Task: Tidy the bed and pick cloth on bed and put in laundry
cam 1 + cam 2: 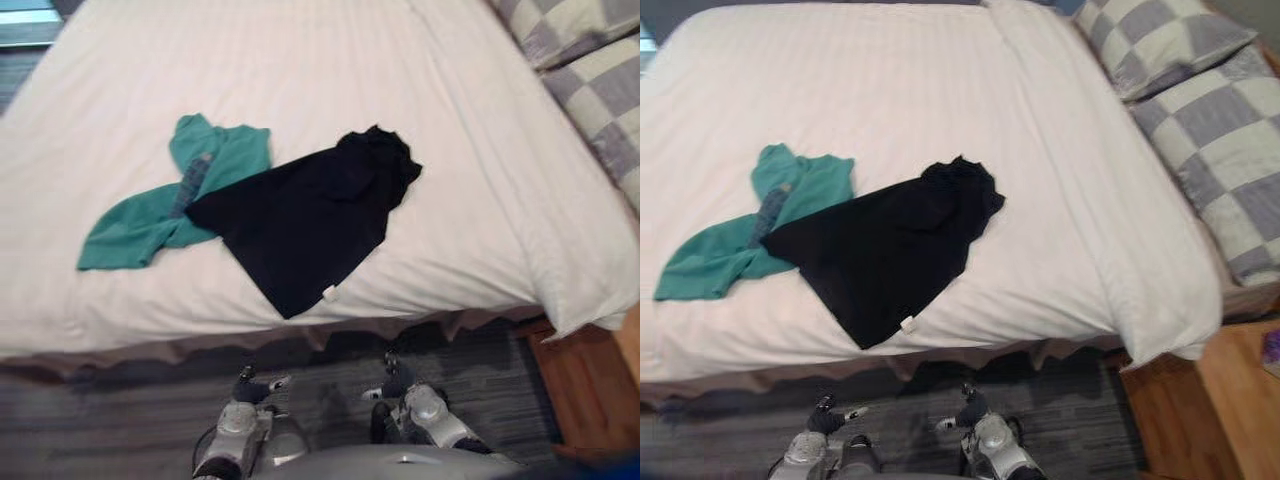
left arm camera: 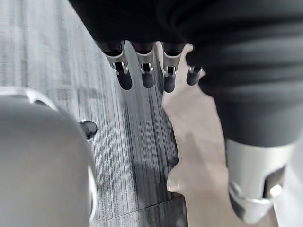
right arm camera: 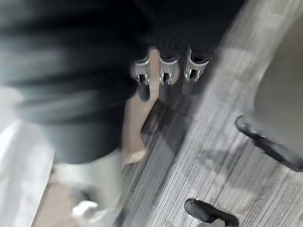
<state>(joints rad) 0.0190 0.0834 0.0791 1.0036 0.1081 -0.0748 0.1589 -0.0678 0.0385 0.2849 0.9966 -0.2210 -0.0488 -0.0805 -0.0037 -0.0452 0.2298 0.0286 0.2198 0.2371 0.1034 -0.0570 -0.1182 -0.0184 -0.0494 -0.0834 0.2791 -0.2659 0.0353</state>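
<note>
A black cloth [image 1: 300,225] overlaps a teal cloth [image 1: 130,228] on the white bed [image 1: 330,70]. The left hand [image 1: 256,388] and the right hand [image 1: 397,383] hang below its edge, fingers [image 2: 124,78] straight and empty.

No text, number or sign can be read. A small white tag [image 1: 907,323] sits at the near corner of the black cloth [image 1: 880,250] on the bed [image 1: 940,80], but any print on it is too small to make out. The green cloth [image 1: 720,260] and the checked pillows [image 1: 1210,130] show nothing legible
</note>
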